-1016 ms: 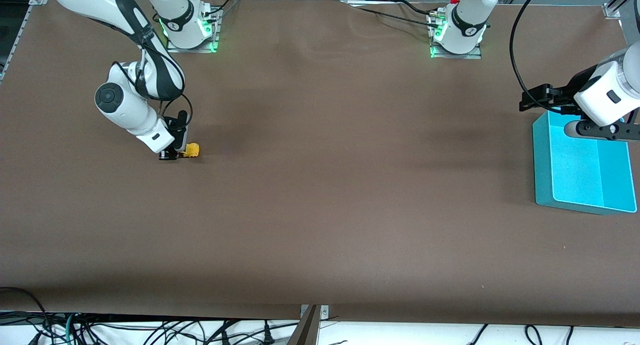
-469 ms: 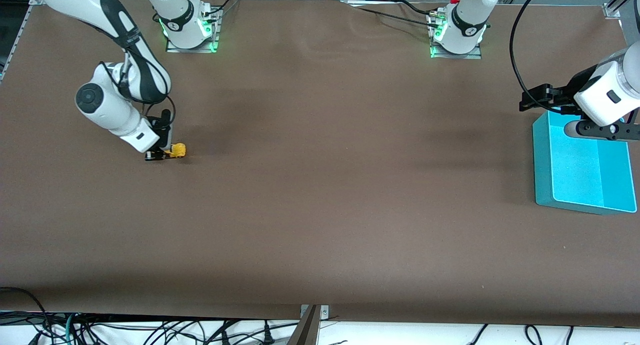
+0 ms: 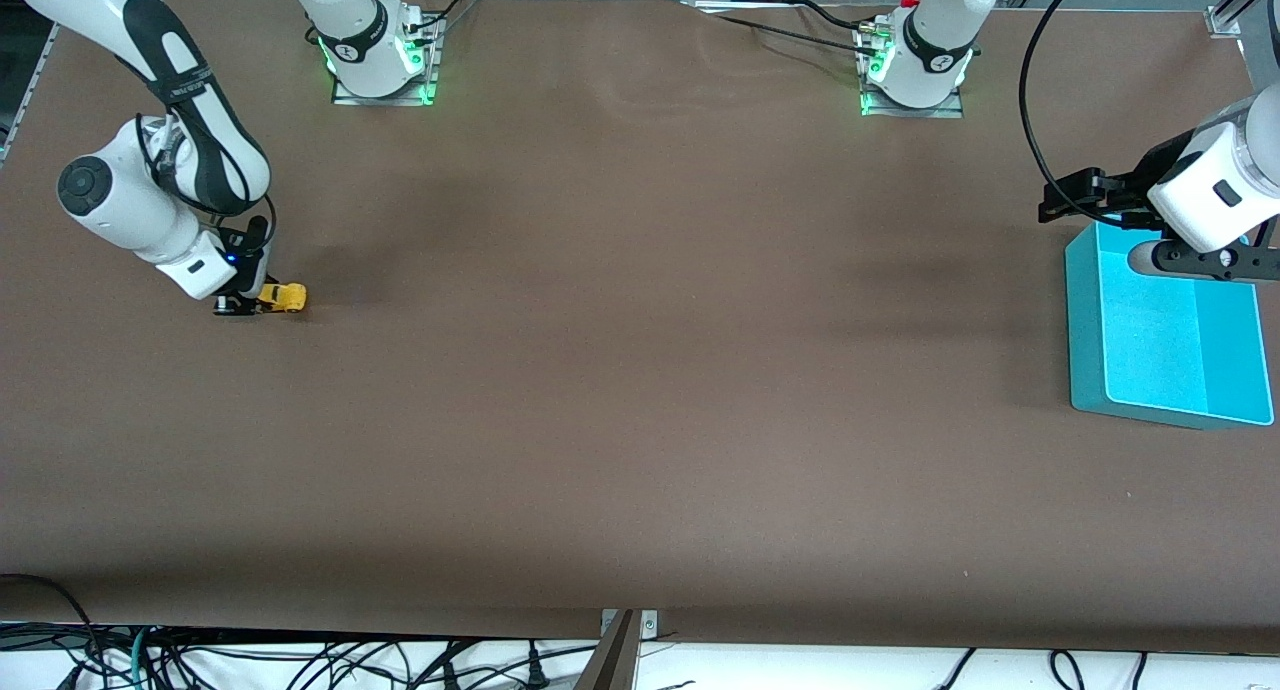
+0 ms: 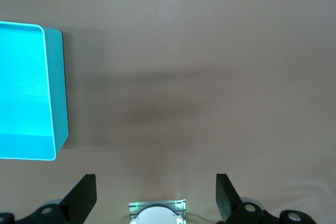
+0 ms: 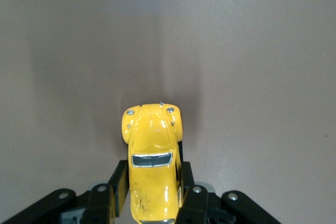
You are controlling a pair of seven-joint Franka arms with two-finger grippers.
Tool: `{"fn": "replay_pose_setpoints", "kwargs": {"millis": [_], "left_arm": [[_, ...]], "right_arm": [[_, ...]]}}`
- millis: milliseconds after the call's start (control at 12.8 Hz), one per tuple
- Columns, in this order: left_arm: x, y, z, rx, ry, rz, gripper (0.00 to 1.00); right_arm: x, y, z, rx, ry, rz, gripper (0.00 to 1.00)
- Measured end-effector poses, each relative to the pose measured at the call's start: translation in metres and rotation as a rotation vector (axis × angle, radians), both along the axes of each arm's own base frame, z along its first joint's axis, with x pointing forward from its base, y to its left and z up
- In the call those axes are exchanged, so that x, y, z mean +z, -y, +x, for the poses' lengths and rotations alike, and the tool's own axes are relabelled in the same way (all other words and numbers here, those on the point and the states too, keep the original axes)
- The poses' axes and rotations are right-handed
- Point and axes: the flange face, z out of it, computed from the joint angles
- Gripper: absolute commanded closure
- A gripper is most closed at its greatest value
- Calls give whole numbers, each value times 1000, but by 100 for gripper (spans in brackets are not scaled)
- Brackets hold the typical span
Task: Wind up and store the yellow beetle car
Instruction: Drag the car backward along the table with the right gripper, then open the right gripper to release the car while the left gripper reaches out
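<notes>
Two arms share this brown tabletop [image 3: 640, 370], and only one is busy. My right pincer [image 3: 243, 305] is down at the right arm's end of the tabletop, clamped on the flanks of the yellow beetle car [image 3: 283, 297]; the right wrist view shows the car [image 5: 152, 161] between the two black fingers [image 5: 119, 184], its rounded nose sticking out ahead of them. From the front view the car sits low, at or on the surface, though I cannot tell whether its wheels bear on it. My left pincer [image 4: 155, 200] waits with its fingers spread wide, over the edge of the turquoise bin [image 3: 1165, 340] at the left arm's end. I judge the risks thus: the grip covers only the rear half, so the car could twist or pop free; too little downward pressure and the wheels skid instead of winding; once released, it has a long run toward the bin and may veer off.
</notes>
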Motion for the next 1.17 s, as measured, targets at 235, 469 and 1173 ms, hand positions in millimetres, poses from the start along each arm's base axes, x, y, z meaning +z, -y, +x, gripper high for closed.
{"fn": "replay_pose_setpoints", "kwargs": {"millis": [235, 469, 1173], "left_arm": [[0, 0, 0, 0, 0, 0, 0], [0, 0, 0, 0, 0, 0, 0], [-3, 1, 1, -1, -5, 0, 0]], "right_arm": [[0, -3, 1, 6, -5, 3, 45], [-9, -10, -2, 18, -33, 14, 0], [54, -60, 65, 113, -96, 68, 0]]}}
